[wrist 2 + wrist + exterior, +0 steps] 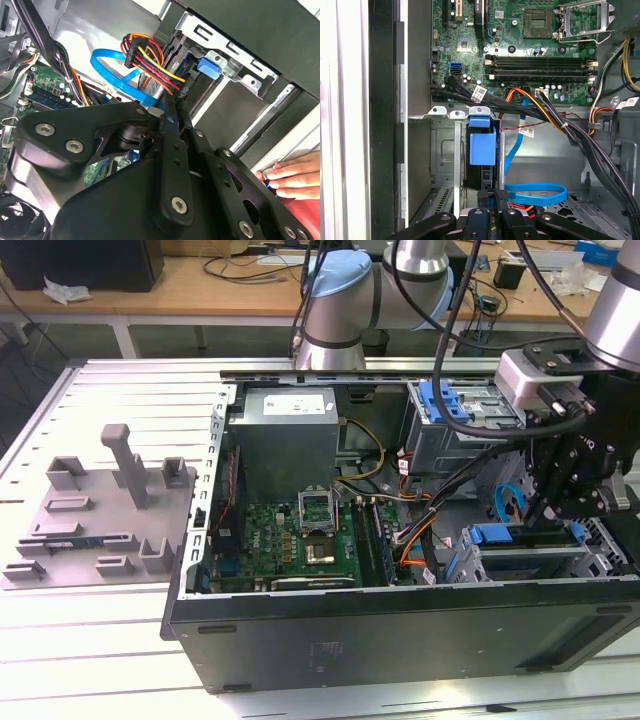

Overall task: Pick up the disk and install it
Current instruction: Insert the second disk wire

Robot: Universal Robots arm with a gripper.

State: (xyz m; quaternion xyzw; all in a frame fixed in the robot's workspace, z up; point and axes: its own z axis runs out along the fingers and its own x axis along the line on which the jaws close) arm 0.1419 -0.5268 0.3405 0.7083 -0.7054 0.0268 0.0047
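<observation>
Tool (490,200) fingers pinched narrow on disk (482,150) seated in bay. Second wrist view adds 1 hand (295,175). Ext view: 1 grey fixture (100,510) on table (90,640).

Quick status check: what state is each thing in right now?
Gripper: shut on the disk, low inside the case by the drive bay.
Disk: seated upright in the bay, blue frame showing.
Case: side panel off, open.
CPU socket: lever raised, empty.

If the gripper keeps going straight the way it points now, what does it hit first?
Probably the drive bay: the disk with its blue frame, already in the fingers, would be pressed further into it; how far is unclear.
</observation>
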